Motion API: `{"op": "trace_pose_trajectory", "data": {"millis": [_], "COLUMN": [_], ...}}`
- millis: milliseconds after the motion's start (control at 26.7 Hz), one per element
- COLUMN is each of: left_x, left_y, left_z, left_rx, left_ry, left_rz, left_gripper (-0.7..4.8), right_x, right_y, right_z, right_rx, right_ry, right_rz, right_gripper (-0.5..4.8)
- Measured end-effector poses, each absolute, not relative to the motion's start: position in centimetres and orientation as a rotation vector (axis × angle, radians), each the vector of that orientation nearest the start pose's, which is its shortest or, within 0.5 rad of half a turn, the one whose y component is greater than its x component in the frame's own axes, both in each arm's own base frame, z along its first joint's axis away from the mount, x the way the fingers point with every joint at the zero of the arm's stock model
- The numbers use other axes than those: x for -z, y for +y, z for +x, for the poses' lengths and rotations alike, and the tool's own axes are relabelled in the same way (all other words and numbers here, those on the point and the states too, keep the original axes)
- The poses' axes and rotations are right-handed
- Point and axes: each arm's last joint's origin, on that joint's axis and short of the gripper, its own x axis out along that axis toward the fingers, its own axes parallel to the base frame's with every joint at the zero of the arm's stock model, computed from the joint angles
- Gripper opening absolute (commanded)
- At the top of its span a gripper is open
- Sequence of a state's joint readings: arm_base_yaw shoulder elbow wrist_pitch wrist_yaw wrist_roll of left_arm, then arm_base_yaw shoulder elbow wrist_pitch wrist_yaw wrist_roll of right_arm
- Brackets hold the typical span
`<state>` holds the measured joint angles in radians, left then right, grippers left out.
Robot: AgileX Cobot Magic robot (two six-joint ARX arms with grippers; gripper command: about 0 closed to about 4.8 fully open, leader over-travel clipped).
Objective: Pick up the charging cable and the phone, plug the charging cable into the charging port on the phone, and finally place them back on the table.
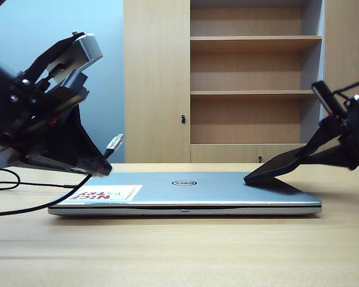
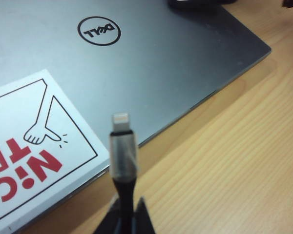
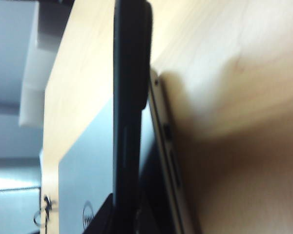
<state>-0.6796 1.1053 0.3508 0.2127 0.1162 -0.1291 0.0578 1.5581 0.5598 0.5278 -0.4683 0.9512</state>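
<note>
1. My left gripper (image 2: 124, 214) is clamped on the charging cable (image 2: 123, 151), plug raised over the laptop's (image 1: 227, 188) left end.
2. My right gripper (image 1: 314, 152) is closed on the phone (image 1: 275, 166), tilted, low corner on the lid.
3. Outstanding: mating at the port, return to the counter (image 1: 179, 251).

1. The exterior view is evenly and brightly lit; a soft shadow is cast under the phone (image 1: 274, 167) onto the laptop (image 1: 185, 194).
2. In the left wrist view, the plug (image 2: 122, 146) is rendered blurred.
3. The right wrist view is overexposed on the table (image 3: 234, 44) and blurred throughout.
</note>
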Motion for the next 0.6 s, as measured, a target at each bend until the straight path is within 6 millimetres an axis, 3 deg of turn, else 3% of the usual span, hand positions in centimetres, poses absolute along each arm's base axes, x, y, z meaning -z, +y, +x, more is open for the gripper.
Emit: {"op": "trace_pose_trajectory", "data": {"millis": [336,523,598], "left_x": [-16.4,-16.1,-16.1], "left_y": [-13.0,-13.6,-14.0], "left_z": [15.6,14.8,14.4], "left_rx": [0.737,0.776,0.803], "left_ry": [0.595,0.637,0.637], "left_rz": [0.039,0.068,0.076], "left_gripper": [-0.07,-0.07,-0.07], "right_x": [-22.0,-26.8,-27.6], "right_y": [2.6,2.2,2.1], "right_z": [23.1,19.2,18.5], "right_rx": [-0.270,-0.188,-0.167], "right_ry": [0.748,0.906,0.978], "right_rz": [0.774,0.582,0.527], "right_gripper": [-0.03,-0.03,-0.03]}}
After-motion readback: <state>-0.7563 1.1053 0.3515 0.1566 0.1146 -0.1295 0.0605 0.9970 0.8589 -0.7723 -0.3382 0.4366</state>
